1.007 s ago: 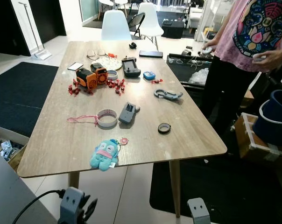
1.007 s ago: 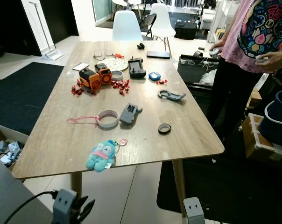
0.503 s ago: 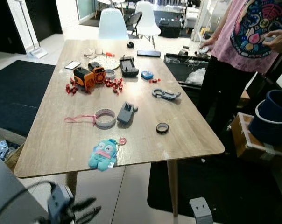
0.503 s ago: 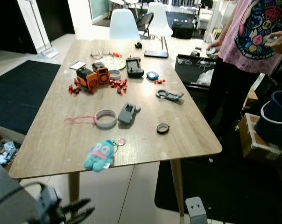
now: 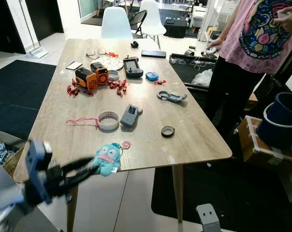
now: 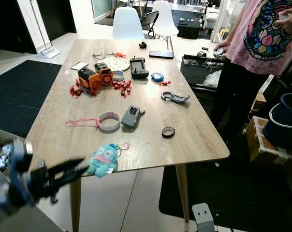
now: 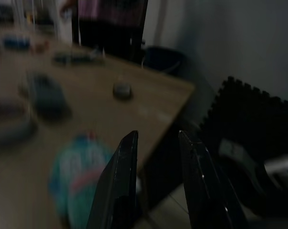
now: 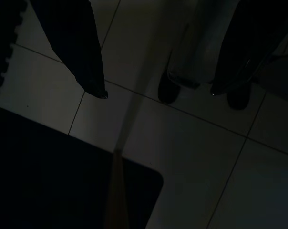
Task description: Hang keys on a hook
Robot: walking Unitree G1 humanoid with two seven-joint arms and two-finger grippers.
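Observation:
A teal plush keychain (image 5: 106, 158) with a small pink charm lies near the front edge of the wooden table (image 5: 59, 145). My left gripper (image 5: 89, 166) is raised at the table's front left, blurred, its fingers open and pointing at the plush, just short of it. In the left wrist view the plush (image 7: 79, 176) lies to the left of the parted fingers (image 7: 126, 181). A grey hook-shaped piece (image 5: 171, 96) lies mid-table on the right. My right gripper (image 8: 156, 93) hangs open over the tiled floor.
On the table lie a tape roll (image 5: 109, 121) with a pink cord, a grey device (image 5: 130, 115), a small black ring (image 5: 167, 131), an orange toy (image 5: 88, 77) and red bits. A person (image 5: 255, 43) stands at the right side. A blue bucket (image 5: 281, 121) sits on a box.
My left arm has swung up from below the table's front edge, and its open fingers now point at the plush keychain. The camera has shifted a little.

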